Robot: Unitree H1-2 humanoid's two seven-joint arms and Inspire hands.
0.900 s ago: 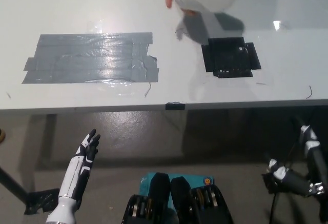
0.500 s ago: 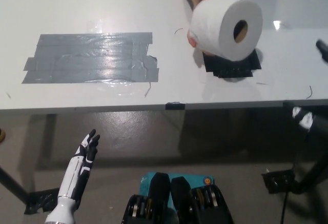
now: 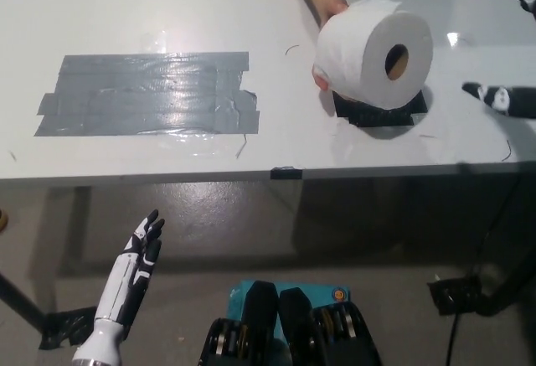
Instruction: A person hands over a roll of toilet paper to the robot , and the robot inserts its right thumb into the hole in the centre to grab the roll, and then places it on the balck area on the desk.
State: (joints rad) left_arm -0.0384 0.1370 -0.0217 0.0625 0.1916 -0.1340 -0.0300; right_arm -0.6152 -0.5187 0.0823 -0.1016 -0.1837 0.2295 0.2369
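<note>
Paper, tape and a glossy top
Soft matt paper roll [image 3: 374,48]; shiny wrinkled grey tape [image 3: 146,94]; smooth glossy white surface [image 3: 126,6]; matt black patch [image 3: 381,115].

White desk [image 3: 151,14] with glare, grey tape patch [image 3: 146,94] on it, dull grey-brown floor [image 3: 209,224] below

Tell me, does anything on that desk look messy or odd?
The grey tape patch is ragged: overlapping strips, wrinkled, with stray threads at its right edge. The black area also has uneven edges. Nothing is spilled.
</note>
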